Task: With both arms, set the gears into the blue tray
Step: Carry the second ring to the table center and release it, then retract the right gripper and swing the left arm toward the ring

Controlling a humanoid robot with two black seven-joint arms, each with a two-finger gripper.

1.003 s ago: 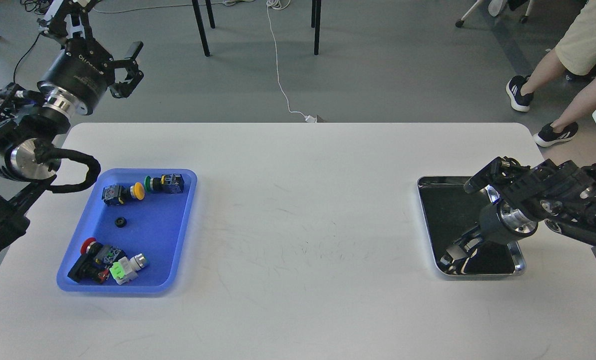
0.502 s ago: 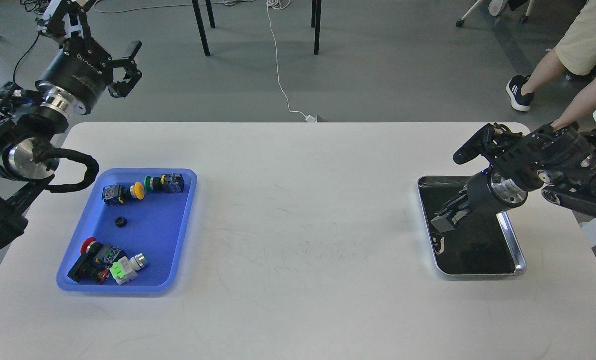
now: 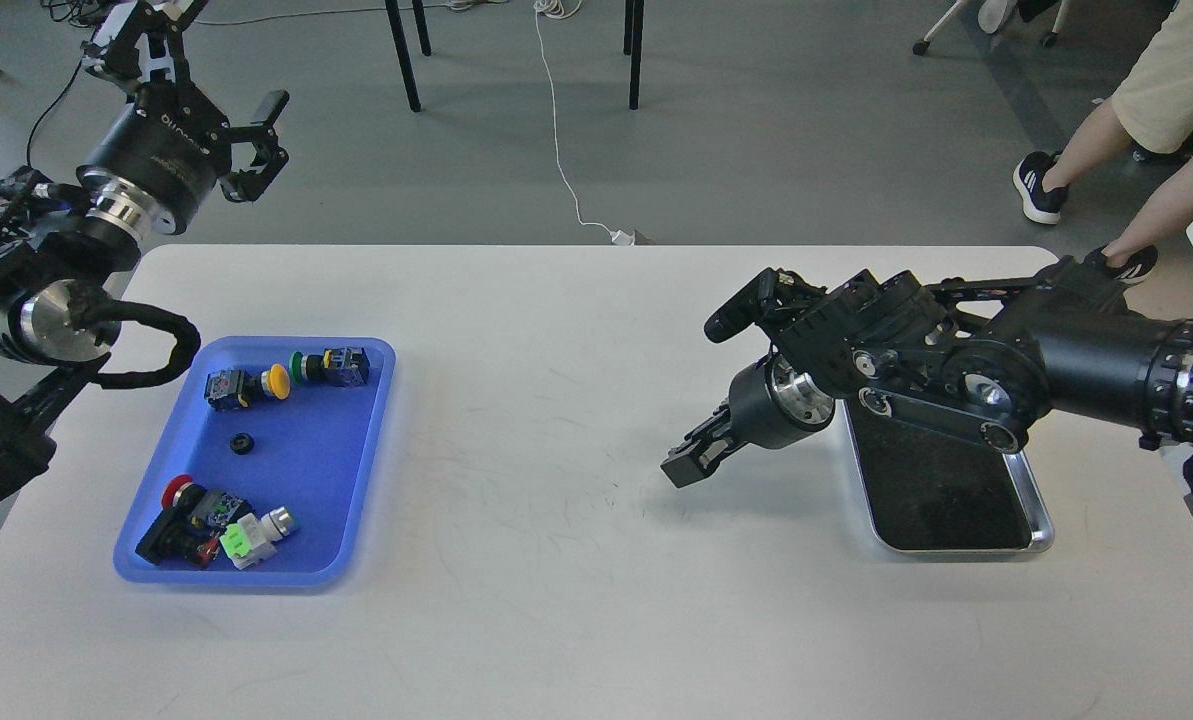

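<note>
One small black gear (image 3: pixel 243 443) lies in the middle of the blue tray (image 3: pixel 306 480) at the table's left. My left gripper (image 3: pixel 261 150) hangs open beyond the table's far left corner, well above and behind the tray, with nothing between its fingers. Above the middle-right of the table, left of the steel tray (image 3: pixel 946 500), my right gripper (image 3: pixel 684 468) points down and to the left. Its fingers are pressed together. I cannot make out whether something tiny is pinched between them.
Push-button switches share the blue tray: yellow (image 3: pixel 246 385) and green (image 3: pixel 331 367) at the far end, a red-capped cluster (image 3: pixel 196 520) at the near end. The steel tray's dark bottom shows nothing. A person's legs (image 3: pixel 1106 170) stand past the far right corner.
My right gripper rose out of the steel tray and travelled left over the white table. The left arm barely shifted.
</note>
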